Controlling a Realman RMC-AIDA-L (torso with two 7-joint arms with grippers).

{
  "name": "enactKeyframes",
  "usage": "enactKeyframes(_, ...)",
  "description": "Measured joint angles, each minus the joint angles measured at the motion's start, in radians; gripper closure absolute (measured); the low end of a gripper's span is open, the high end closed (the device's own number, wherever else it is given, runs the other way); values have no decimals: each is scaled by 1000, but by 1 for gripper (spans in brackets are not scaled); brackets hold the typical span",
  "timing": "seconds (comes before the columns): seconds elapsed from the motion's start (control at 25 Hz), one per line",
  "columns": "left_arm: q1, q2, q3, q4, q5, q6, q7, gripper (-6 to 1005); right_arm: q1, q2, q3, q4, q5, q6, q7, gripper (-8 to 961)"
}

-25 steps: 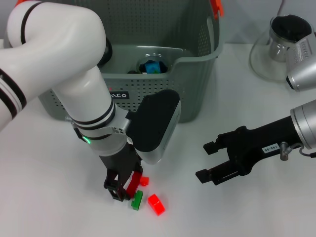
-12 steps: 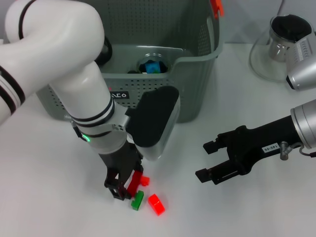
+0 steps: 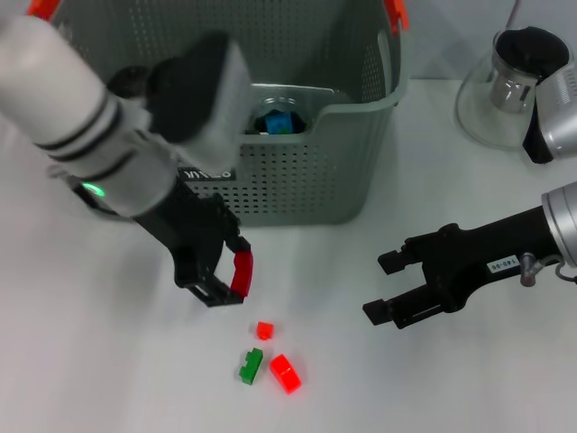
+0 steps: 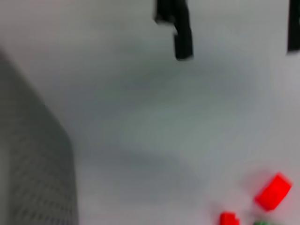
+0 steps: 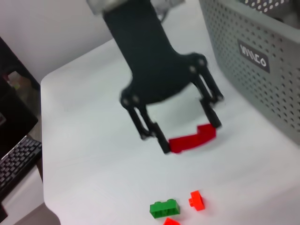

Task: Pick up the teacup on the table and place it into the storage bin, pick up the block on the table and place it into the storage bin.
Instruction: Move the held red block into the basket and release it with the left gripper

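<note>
The head view looks forward and down from above onto the white table (image 3: 108, 361), taking in the grey storage bin (image 3: 297, 171) at the back and both arms. The left wrist view sits close over the table, showing one side of the bin and the loose blocks. The right wrist view looks low across the table toward the left gripper (image 5: 183, 136). All three share the small red block (image 3: 263, 330) (image 4: 228, 218) (image 5: 197, 200) and the bin.
</note>
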Motion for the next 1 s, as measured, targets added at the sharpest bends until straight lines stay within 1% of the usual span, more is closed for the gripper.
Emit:
enactKeyframes(0.08, 8, 2, -102, 33, -29, 71, 9, 332, -2, -1, 10, -2, 2, -7, -1, 42)
enactKeyframes(0.12, 11, 5, -168, 57, -51, 121, 10, 330, -2, -2, 15, -2, 2, -10, -2, 42)
enactKeyframes(0.24, 16, 16, -300, 110, -108, 234, 10, 325, -2, -2, 23, -3, 2, -14, -3, 41)
enactKeyframes(0.28, 17, 26, -351, 131, -145, 278, 8, 324, -2, -2, 25, -3, 2, -15, -4, 41)
enactKeyframes(0.32, 17, 34, -382, 142, -173, 308, 5, 322, -2, -3, 25, -3, 2, -15, -4, 41)
enactKeyframes(0.36, 15, 51, -428, 152, -217, 336, -8, 320, -2, -2, 26, -3, 2, -16, -4, 40)
enactKeyframes(0.4, 12, 67, -457, 153, -250, 343, -26, 319, -2, -2, 27, -3, 2, -16, -4, 40)
enactKeyframes(0.48, 3, 101, -506, 148, -309, 327, -71, 316, -1, -2, 28, -3, 2, -16, -5, 39)
enactKeyframes(0.56, -7, 131, -521, 124, -347, 253, -119, 312, -2, -1, 29, -3, 2, -15, -7, 40)
enactKeyframes(0.64, -19, 146, -518, 101, -352, 159, -155, 309, -2, -1, 29, -3, 2, -13, -9, 41)
enactKeyframes(0.68, -25, 150, -515, 93, -350, 128, -168, 307, -2, -1, 29, -3, 2, -13, -10, 41)
enactKeyframes(0.72, -40, 157, -502, 74, -341, 56, -194, 306, -2, -1, 30, -3, 1, -12, -11, 41)
enactKeyframes(0.84, -70, 173, -468, 22, -321, -83, -233, 301, -1, 0, 31, -3, 1, -11, -11, 41)
enactKeyframes(1.0, -107, 186, -417, -55, -272, -230, -285, 295, 6, 0, 31, -3, -2, -10, -12, 41)
